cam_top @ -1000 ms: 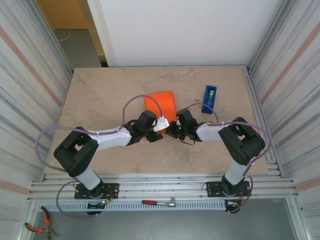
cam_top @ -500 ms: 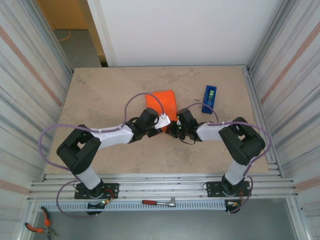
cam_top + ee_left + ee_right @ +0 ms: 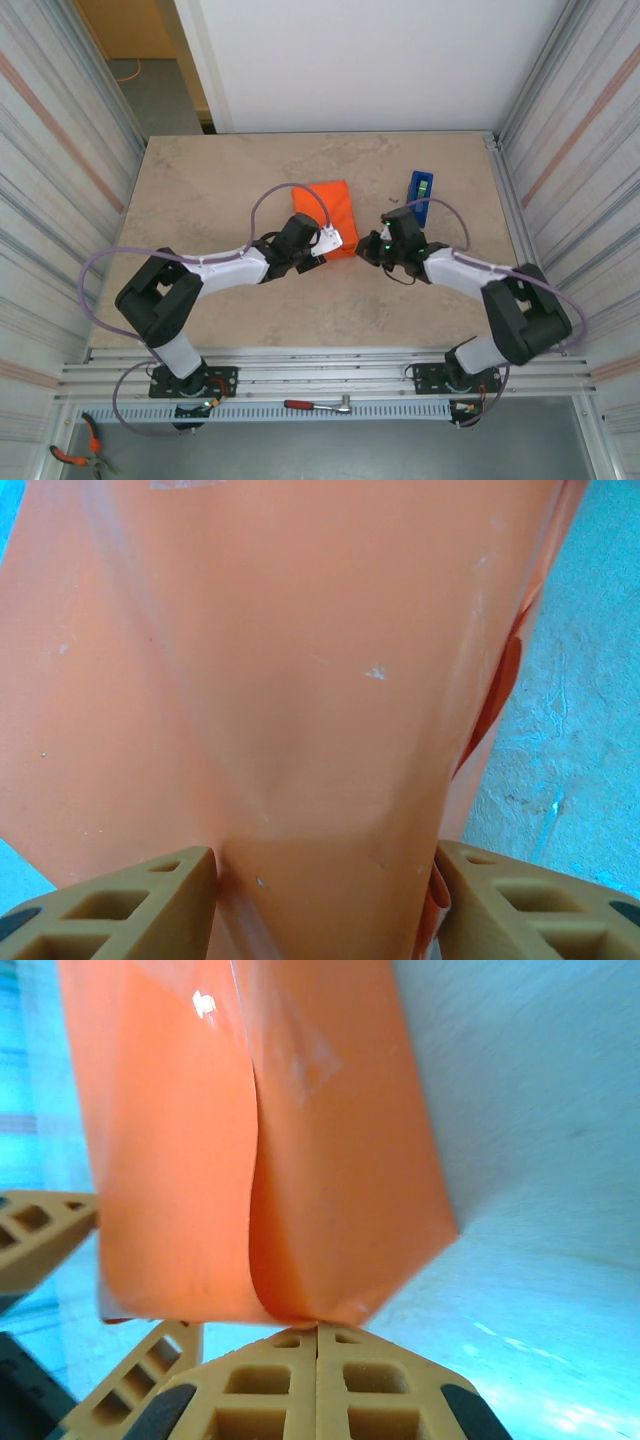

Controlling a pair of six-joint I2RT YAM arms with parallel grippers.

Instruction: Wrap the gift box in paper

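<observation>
1. My left gripper (image 3: 325, 878) has narrowed and now clasps the near end of the paper (image 3: 325, 203), mid-table toward the far edge.
2. My right gripper (image 3: 380, 245), pinched empty, has swung off toward the tape dispenser (image 3: 420, 192).
3. Gift box hidden, presumably wrapped inside; taping is likely next.

We see the paper (image 3: 300, 680) stretching ahead of the left gripper (image 3: 325, 890), bright orange and smooth, and wider the farther it lies from the claw. Our two tan fingers (image 3: 130, 905) stand one on either side of its near end, each touching it, and the sheet narrows and creases between them. Off the claw's right side we see a folded edge with a darker orange gap, and beyond it the pale mottled table (image 3: 580, 730). Small white specks dot the sheet.
</observation>
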